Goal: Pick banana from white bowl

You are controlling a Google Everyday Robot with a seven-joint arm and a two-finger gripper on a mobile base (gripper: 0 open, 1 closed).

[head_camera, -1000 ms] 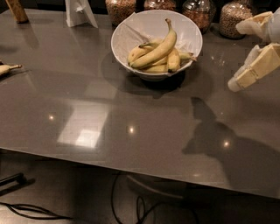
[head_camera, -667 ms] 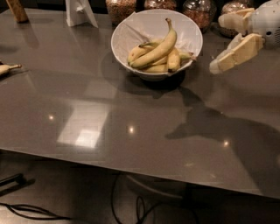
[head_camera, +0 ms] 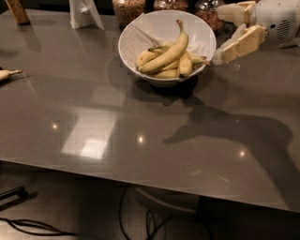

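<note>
The white bowl [head_camera: 130,35] stands at the back middle of the grey table [head_camera: 140,126]. It holds several yellow bananas. The banana [head_camera: 165,54], the longest one, lies on top, curving from lower left to its dark-tipped stem at the upper right. My gripper [head_camera: 218,35] comes in from the upper right, just beside the bowl's right rim. Its two cream fingers [head_camera: 239,44] are spread apart and hold nothing.
Glass jars of grains [head_camera: 128,8] line the back edge behind the bowl. A white stand [head_camera: 84,13] and a brown object [head_camera: 18,11] are at the back left. A small banana piece [head_camera: 7,73] lies at the left edge. Cables run on the floor below.
My gripper has moved left, from the far right of the table to the bowl's right rim. The bowl and bananas have not moved.
</note>
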